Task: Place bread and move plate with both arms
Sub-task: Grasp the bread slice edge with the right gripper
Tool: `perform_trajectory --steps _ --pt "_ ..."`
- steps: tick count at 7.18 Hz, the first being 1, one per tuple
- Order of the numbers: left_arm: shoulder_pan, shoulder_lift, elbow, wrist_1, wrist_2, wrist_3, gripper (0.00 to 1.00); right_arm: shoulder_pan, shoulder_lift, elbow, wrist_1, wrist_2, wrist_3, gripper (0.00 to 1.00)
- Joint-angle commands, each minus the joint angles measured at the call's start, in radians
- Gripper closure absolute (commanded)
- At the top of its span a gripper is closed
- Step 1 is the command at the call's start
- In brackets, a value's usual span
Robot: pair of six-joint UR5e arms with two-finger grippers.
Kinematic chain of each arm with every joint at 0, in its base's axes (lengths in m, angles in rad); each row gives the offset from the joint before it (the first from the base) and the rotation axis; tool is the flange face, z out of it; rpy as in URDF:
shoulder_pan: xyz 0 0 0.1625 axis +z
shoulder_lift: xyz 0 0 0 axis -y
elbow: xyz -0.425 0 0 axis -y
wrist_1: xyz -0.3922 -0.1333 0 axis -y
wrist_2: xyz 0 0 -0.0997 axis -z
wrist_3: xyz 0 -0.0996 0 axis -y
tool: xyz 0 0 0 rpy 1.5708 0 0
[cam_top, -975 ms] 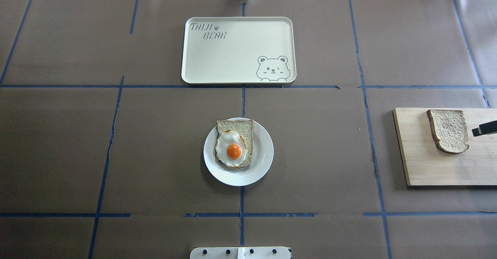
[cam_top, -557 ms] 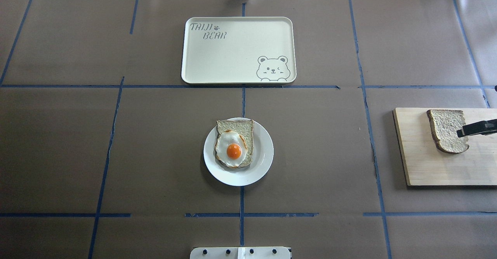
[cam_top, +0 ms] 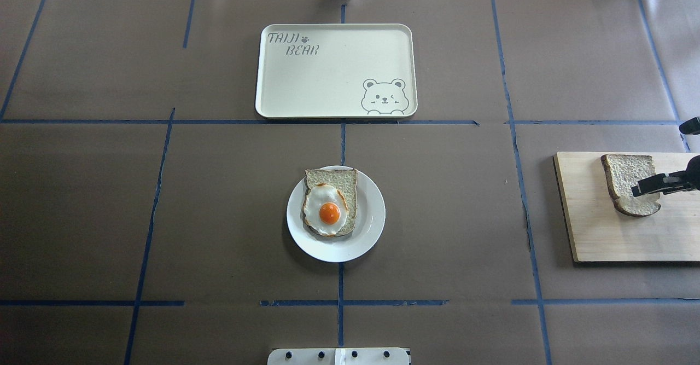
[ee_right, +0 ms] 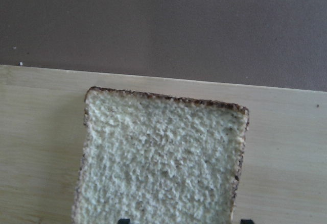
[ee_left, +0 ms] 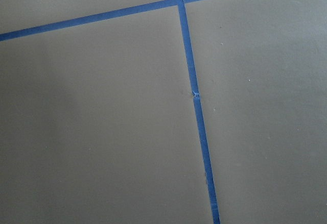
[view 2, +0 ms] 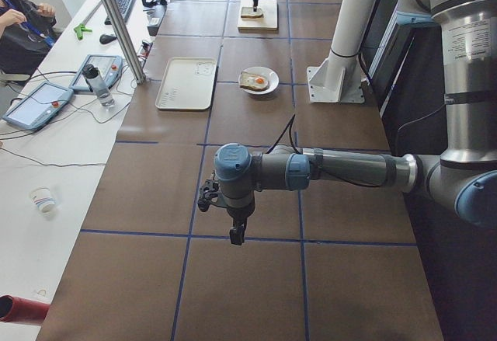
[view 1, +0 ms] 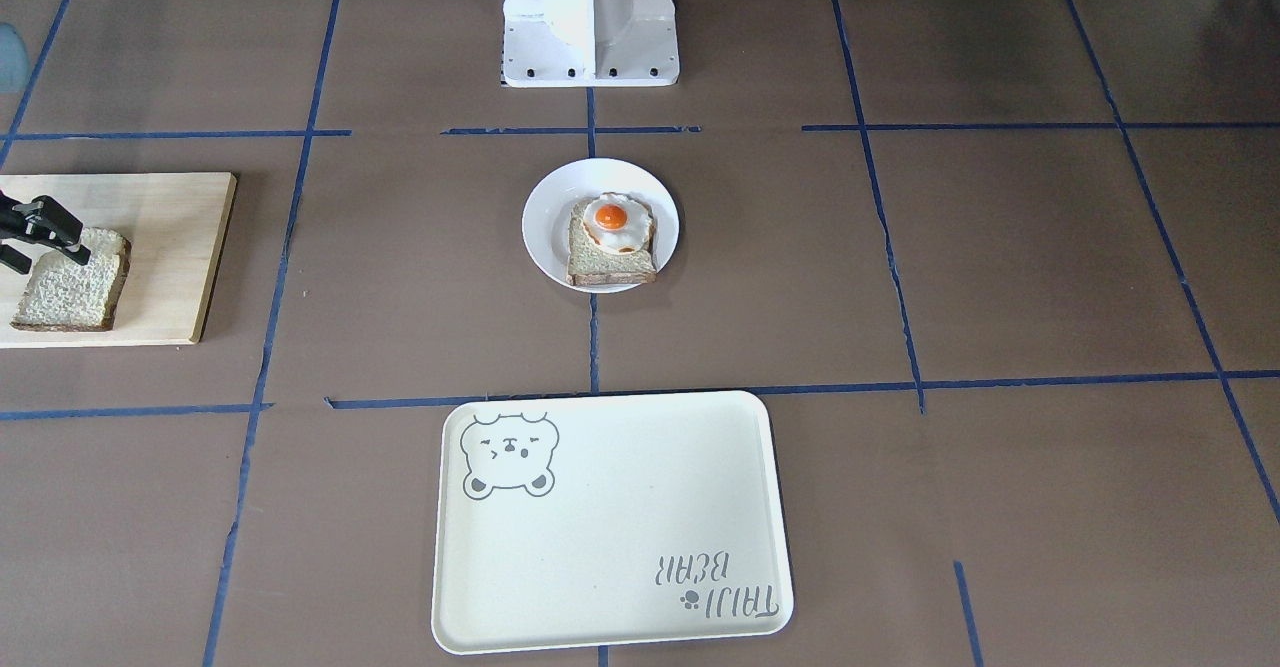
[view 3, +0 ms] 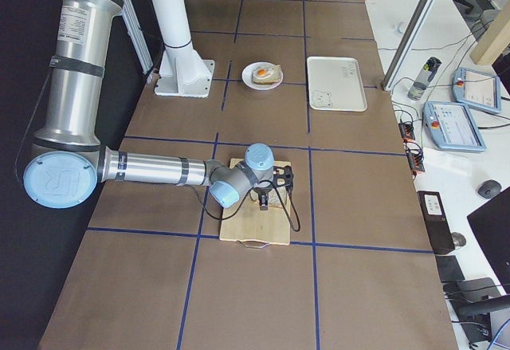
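Note:
The bare bread slice (cam_top: pixel 620 176) lies flat on a wooden board (cam_top: pixel 612 239) at the table's right end; it also shows in the front view (view 1: pixel 70 292). My right gripper (cam_top: pixel 651 184) hovers over the slice's right part. In the right wrist view its fingertips (ee_right: pixel 122 220) stand wide apart, one over the slice (ee_right: pixel 158 157) and the other just past its edge, so it is open and empty. The white plate (cam_top: pixel 372 228) sits at the table's middle and carries an egg-topped slice (cam_top: pixel 330 203). My left gripper (view 2: pixel 233 228) hangs over bare table far to the left; I cannot tell whether it is open or shut.
A cream bear tray (cam_top: pixel 328 80) lies beyond the plate, toward the far edge. The robot's base (view 1: pixel 590 17) stands on the near side of the plate. Blue tape lines cross the brown table cover.
My right gripper has moved left from the board's right edge to over the bread slice. Bread, plate and tray have not moved.

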Motion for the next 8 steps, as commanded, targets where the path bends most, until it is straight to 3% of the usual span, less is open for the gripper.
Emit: perform_trajectory --steps 1,3,5,8 --pt "0.001 0.000 -0.004 0.000 0.000 0.000 0.00 0.000 -0.002 -0.012 0.000 0.000 0.001 0.27" --pt "0.001 0.000 -0.004 -0.002 0.000 0.000 0.00 0.000 -0.004 -0.012 0.000 0.000 0.004 0.37" --pt "0.001 0.000 -0.004 -0.002 0.000 0.000 0.00 0.000 -0.004 -0.010 0.044 0.002 0.073 0.86" --pt "0.001 0.000 -0.004 -0.002 0.000 0.000 0.00 0.001 -0.008 -0.010 0.054 0.000 0.073 0.99"
